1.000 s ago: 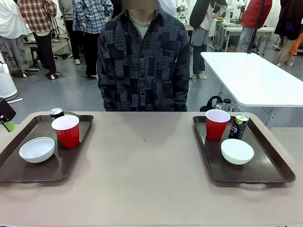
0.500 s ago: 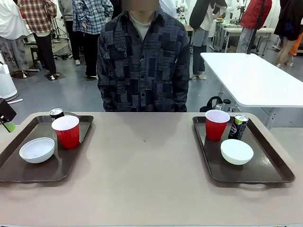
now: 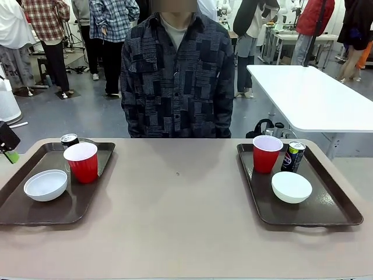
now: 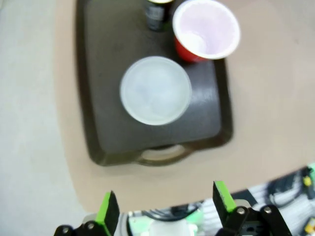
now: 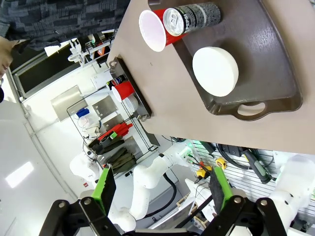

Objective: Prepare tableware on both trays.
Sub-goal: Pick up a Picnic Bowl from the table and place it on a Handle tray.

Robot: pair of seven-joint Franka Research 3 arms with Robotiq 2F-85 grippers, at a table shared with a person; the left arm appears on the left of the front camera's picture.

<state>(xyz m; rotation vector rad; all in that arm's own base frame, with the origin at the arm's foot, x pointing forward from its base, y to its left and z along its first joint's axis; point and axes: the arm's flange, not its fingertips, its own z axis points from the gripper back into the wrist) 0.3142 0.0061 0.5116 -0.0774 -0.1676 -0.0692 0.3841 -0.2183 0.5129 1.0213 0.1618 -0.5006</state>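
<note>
With a red cup, white bowl and can on the left tray and a matching set on the right tray, both end effectors, left and right, hang wide and empty above, so a careless descent could topple a slim can.

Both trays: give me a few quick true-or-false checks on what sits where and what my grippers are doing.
1. Each tray holds a cup, a bowl and a can. True: left tray and right tray both do.
2. The right tray's bowl is nearer the robot than its red cup. True.
3. The left tray's can lies on its side. False: it stands upright behind the left red cup.
4. The left gripper grips the left bowl. False: it is open, holding nothing.
5. The right gripper is shut. False: open.
</note>
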